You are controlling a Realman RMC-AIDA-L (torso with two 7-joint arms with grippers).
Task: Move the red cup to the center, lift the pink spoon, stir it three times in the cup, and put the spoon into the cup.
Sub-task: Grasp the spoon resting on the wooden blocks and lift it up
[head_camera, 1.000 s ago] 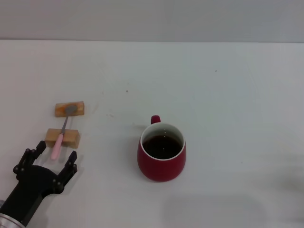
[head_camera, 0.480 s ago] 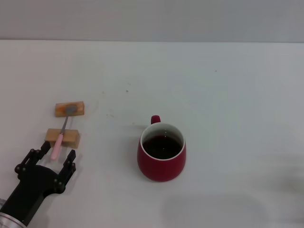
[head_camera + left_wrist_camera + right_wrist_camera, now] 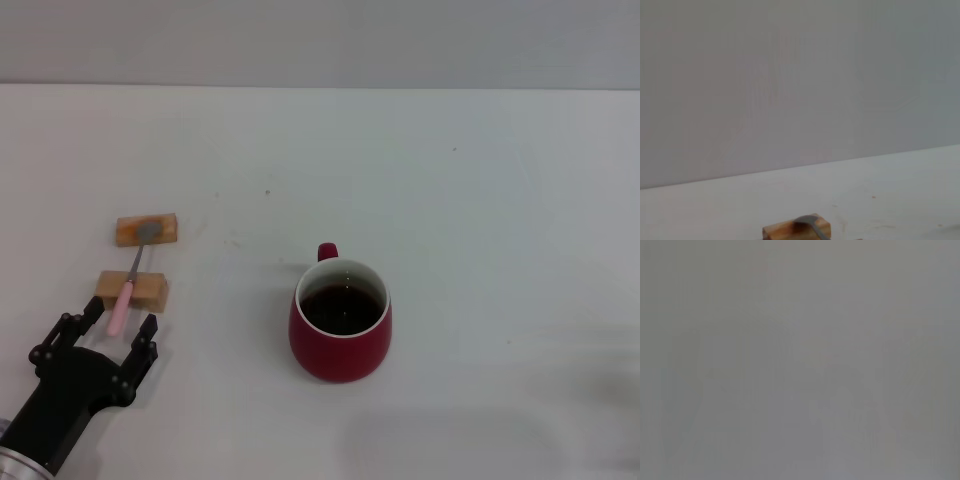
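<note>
One hand, the left hand (image 3: 118, 325), is spread just short of the pink spoon's (image 3: 126, 292) handle end. That spoon bridges two wooden blocks (image 3: 133, 289) on the white table (image 3: 450, 200). Well apart, mid-table, stands the red cup (image 3: 340, 320).

Dark red cup (image 3: 341, 335), white rim; pale pink, grey spoon (image 3: 130, 281).

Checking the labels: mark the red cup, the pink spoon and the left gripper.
red cup (image 3: 340, 355), head view, on its outer red wall.
pink spoon (image 3: 119, 308), head view, on its pink handle.
left gripper (image 3: 110, 332), head view, midway between its open fingertips.
</note>
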